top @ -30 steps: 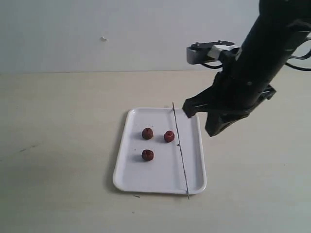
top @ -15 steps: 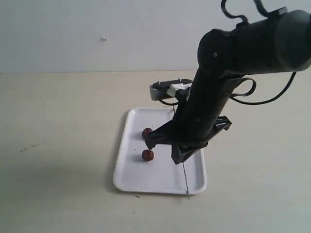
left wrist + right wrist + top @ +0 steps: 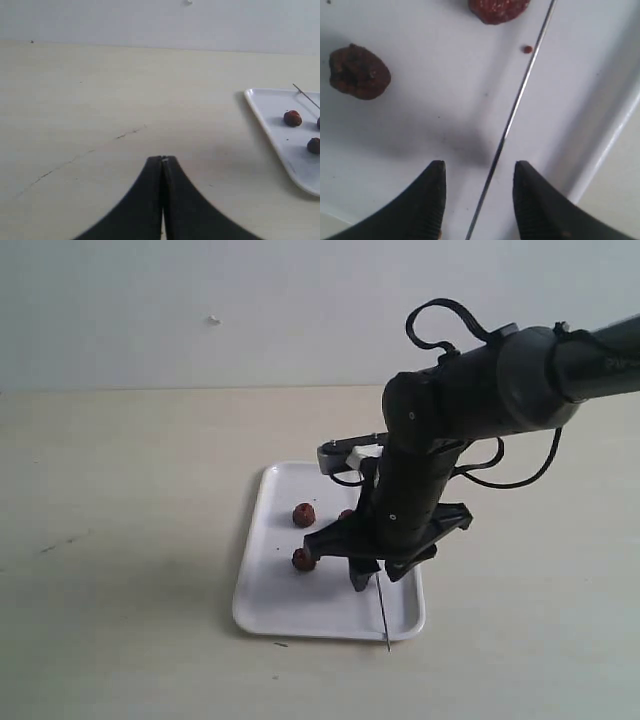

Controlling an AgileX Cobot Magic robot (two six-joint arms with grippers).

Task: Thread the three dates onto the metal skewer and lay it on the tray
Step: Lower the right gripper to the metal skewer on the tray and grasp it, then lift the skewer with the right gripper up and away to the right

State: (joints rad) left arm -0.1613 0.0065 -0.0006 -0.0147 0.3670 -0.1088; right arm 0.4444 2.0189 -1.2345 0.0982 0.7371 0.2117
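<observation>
While your right gripper point(image 3: 478, 170) gapes astride the metal skewer point(image 3: 517, 102) near the tray point(image 3: 602, 140) rim, your left gripper point(image 3: 162, 160) hangs clenched over the table point(image 3: 100, 100).

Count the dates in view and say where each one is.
3, all on the tray: one date mid-tray, another nearer the camera, the third mostly hidden behind the right arm, beside the skewer.

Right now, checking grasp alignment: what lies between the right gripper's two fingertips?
The metal skewer runs through the gap of the open right gripper, touching neither fingertip, with only bare white tray beneath it. The right wrist view shows this.
</observation>
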